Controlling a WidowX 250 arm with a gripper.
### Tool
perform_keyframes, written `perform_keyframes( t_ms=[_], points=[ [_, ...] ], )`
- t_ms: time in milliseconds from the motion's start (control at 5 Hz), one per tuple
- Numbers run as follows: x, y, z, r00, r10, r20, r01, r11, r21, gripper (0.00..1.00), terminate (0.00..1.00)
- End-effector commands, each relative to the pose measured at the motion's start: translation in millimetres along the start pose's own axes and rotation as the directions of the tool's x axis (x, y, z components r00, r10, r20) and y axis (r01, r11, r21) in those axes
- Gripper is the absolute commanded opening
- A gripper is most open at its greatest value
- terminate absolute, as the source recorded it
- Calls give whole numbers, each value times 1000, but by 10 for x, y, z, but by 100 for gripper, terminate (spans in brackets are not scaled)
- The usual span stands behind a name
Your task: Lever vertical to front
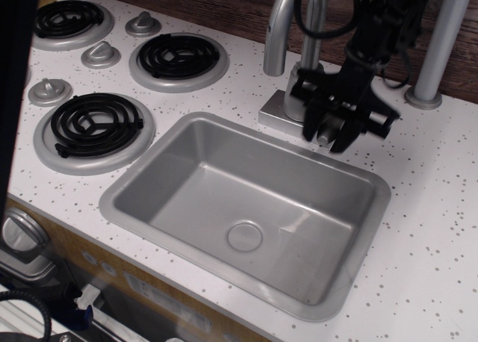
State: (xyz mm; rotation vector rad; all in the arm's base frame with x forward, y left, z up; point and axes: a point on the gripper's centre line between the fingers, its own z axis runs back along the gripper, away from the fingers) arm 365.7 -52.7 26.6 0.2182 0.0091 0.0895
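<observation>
White speckled counter [441, 207] — sink [358, 230], three burners [93, 125], faucet base [280, 114].

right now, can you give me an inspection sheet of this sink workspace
surface: white speckled countertop, grey sink basin set in it
job's things: short silver-grey lever pointing forward, mostly hidden by the pincer
clutter: nothing seen
grippers: black pincer around the lever, closure unclear
cables: black cables above the pincer
surroundings: curved silver spout, black coil burners, round silver knobs, dark wood backsplash
</observation>
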Motion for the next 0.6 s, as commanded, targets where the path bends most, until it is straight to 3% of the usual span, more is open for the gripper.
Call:
perform_keyframes(
  t_ms=[0, 200, 400],
  points=[
    [-44, 36, 414, 996, 48, 70, -49, 999, 13, 100, 0],
    [-86, 32, 447, 995, 64, 73, -65, 998, 20, 100, 0],
    [-136, 19, 511, 994, 83, 75, -86, 996, 34, 100, 100]
  ],
)
